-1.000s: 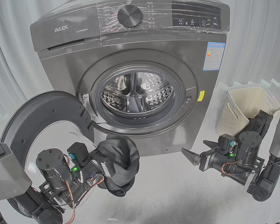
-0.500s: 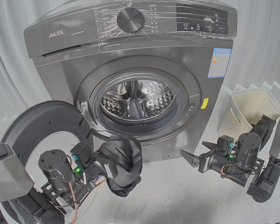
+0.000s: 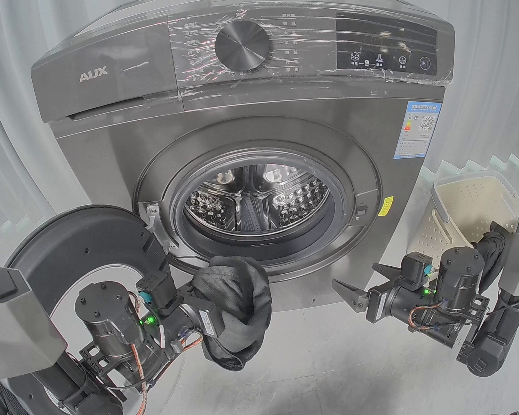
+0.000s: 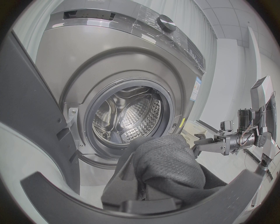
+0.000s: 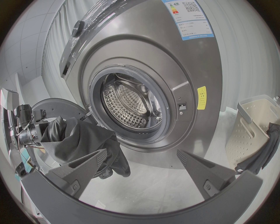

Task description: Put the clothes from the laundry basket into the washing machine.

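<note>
A dark garment (image 3: 238, 306) hangs bunched in the lower middle of the head view, pinched in the left claw (image 3: 212, 320), whose fingers are buried in the folds. In the left wrist view the garment (image 4: 169, 166) bulges up just in front of the drum opening (image 4: 128, 113). A second ago it hung just under the door ring; now its top overlaps the ring's lower edge below the drum (image 3: 253, 202). The whole head view has shifted as well, and the washing machine (image 3: 251, 115) sits larger and lower in the frame, so the camera has moved nearer. The claw's grip on the cloth looks unchanged

The round door (image 3: 76, 245) stands swung wide at the lower left. The right claw (image 3: 362, 283) hovers at the lower right, fingers spread with nothing between them, in much the same pose as before. Behind it, at the right edge, the cream laundry basket (image 3: 445, 201) stands upright beside the machine. Another dark piece of clothing (image 3: 493, 251) spills over its lip, more hidden behind the right arm than it was
</note>
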{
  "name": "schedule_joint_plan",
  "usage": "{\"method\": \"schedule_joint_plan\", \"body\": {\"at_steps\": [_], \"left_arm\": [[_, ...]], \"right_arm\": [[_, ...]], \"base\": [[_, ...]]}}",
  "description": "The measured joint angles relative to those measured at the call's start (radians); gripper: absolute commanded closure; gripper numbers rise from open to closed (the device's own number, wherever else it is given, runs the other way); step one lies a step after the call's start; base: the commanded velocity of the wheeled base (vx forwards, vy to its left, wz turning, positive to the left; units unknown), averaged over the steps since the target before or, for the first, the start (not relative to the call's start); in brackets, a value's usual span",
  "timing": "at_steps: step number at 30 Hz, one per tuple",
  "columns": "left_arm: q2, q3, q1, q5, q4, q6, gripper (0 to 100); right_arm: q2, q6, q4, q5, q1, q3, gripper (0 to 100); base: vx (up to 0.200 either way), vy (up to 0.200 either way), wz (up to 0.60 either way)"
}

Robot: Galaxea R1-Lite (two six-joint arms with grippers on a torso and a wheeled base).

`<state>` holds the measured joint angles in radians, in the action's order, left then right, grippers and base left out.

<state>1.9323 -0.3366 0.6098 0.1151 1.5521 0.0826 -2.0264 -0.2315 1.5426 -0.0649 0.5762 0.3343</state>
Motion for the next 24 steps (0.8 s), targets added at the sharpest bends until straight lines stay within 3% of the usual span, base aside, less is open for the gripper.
{"method": "schedule_joint_plan", "body": {"at_steps": [24], "left_arm": [[0.037, -0.039, 0.039, 0.008, 0.0, 0.009, 100]], "right_arm": [[0.013, -0.01, 0.0, -0.001, 0.033, -0.01, 0]], "base": [[0.0, 0.0, 0.0]]}}
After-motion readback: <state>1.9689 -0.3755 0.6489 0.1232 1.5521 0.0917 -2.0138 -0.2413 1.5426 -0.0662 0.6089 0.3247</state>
